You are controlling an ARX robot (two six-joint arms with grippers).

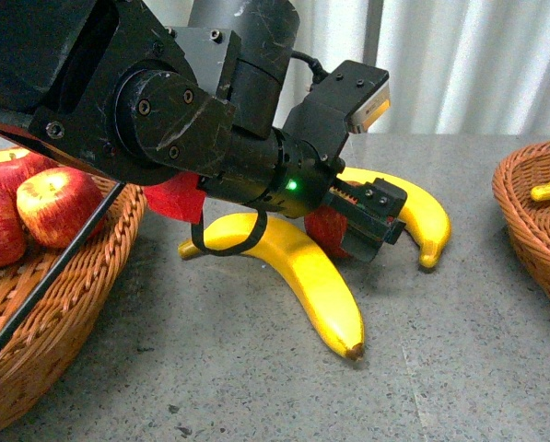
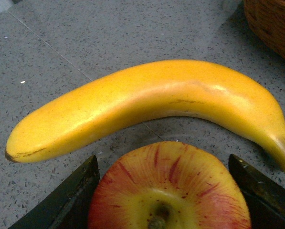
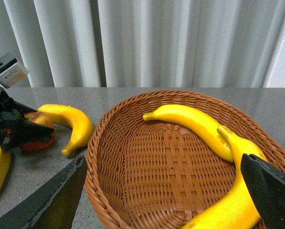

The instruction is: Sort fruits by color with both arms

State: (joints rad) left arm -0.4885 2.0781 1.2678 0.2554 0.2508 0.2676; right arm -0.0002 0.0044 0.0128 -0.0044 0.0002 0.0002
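The left gripper straddles an apple on the tabletop; whether it grips yet cannot be told. It should clamp the widest part, lift straight, clear the near banana, and head for the left basket. The right gripper gapes empty.

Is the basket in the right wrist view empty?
No, a banana and a second banana lie inside the basket.
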